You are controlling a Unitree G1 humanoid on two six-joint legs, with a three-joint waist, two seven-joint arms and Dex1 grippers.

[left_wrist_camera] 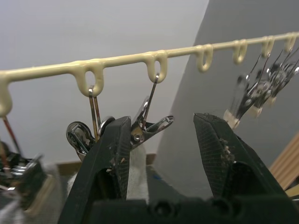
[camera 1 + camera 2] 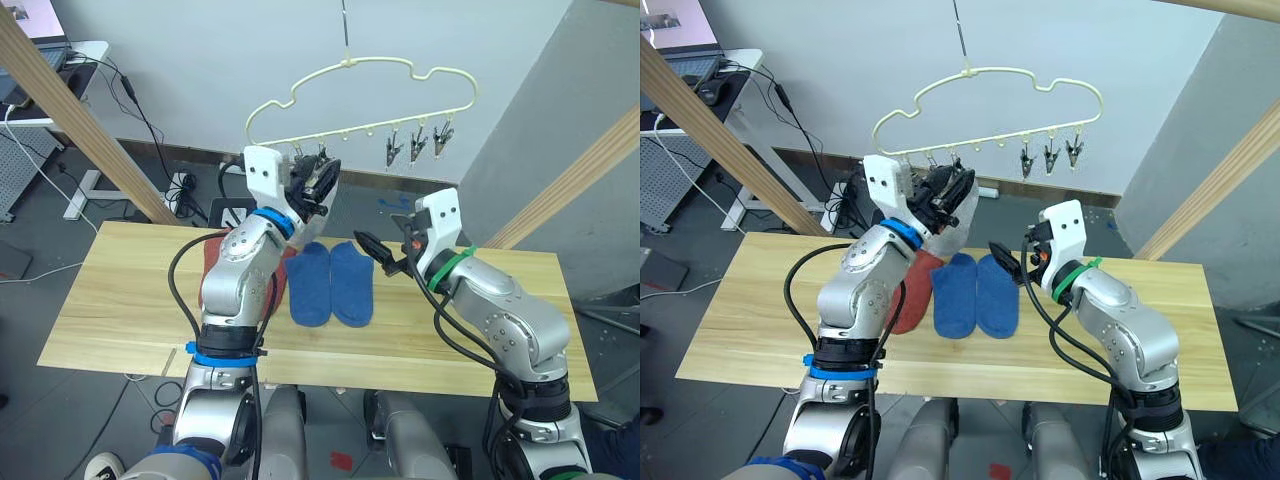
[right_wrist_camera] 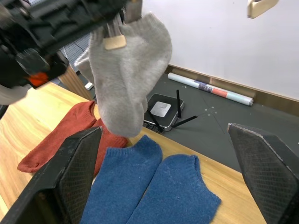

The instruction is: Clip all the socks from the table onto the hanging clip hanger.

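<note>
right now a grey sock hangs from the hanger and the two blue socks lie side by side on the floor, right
Not quite. The two blue socks lie side by side on the table, not the floor, as the left eye view shows. The grey sock does hang from the hanger.

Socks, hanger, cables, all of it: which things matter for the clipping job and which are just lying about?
Job:
grey sock hanging from a clip
blue socks
rust-red socks
clip hanger
table

Lying about:
wooden poles
floor cables
rolled tube
</note>
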